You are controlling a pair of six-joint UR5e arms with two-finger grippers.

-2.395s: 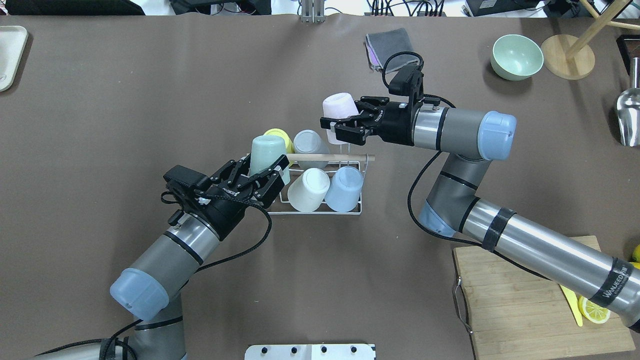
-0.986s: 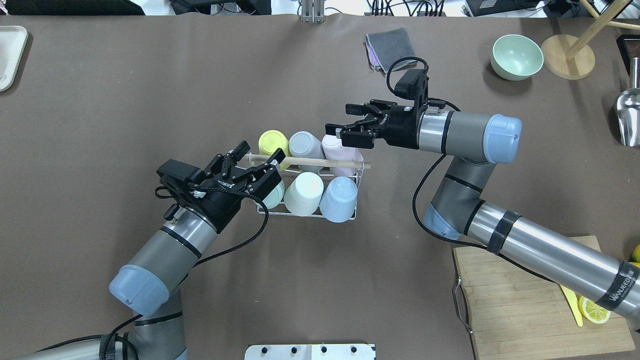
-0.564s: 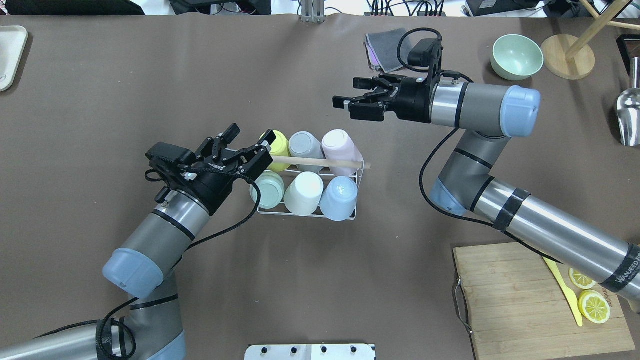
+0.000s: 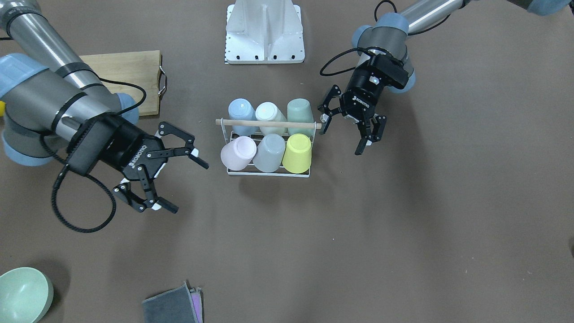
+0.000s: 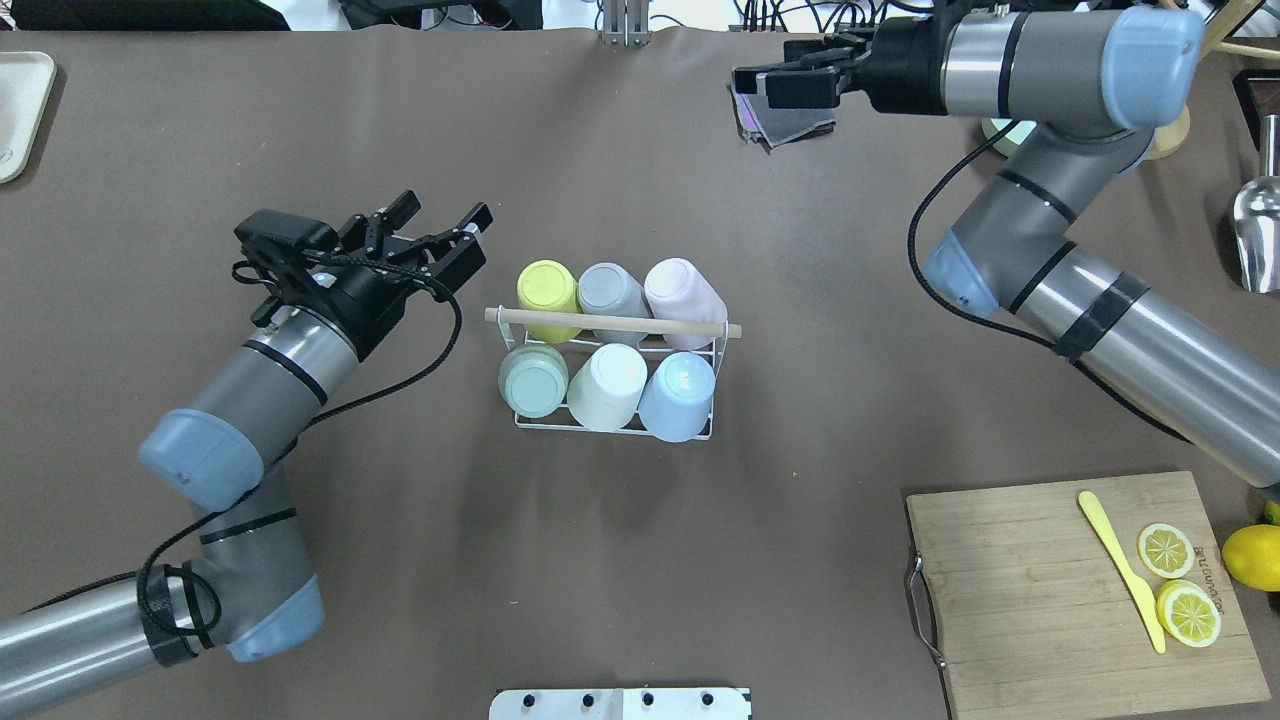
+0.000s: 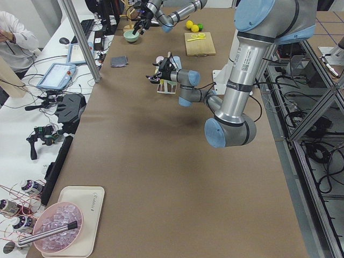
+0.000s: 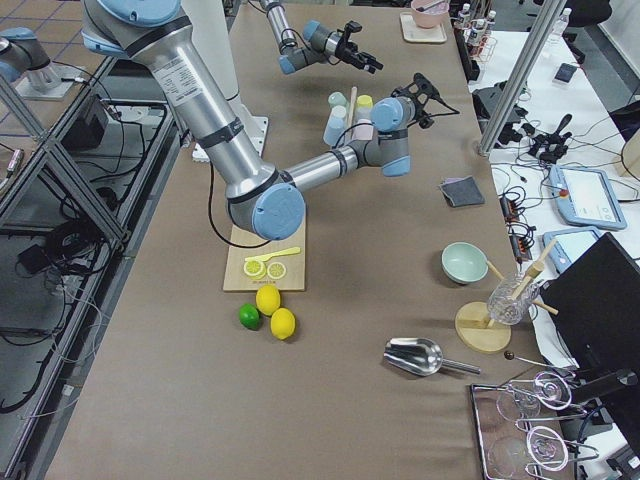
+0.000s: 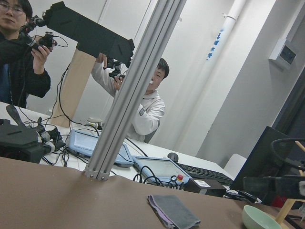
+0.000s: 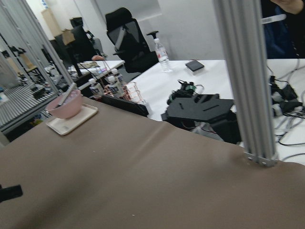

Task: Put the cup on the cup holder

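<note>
White wire cup holder with a light wooden rod handle stands mid-table in the front-facing view. It carries six upturned plastic cups on its prongs, among them a pale pink cup and a mint-green cup. Left gripper, near the rod's end, and right gripper, well apart, both show jaws spread wide, empty. Overhead view: both grippers clear of the holder, the right one above a grey folded cloth.

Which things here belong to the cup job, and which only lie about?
Job: cup holder, six cups on it, left gripper, right gripper, both open and empty.
Lying about: cutting board, lemon slices, green bowl, grey cloth.
</note>
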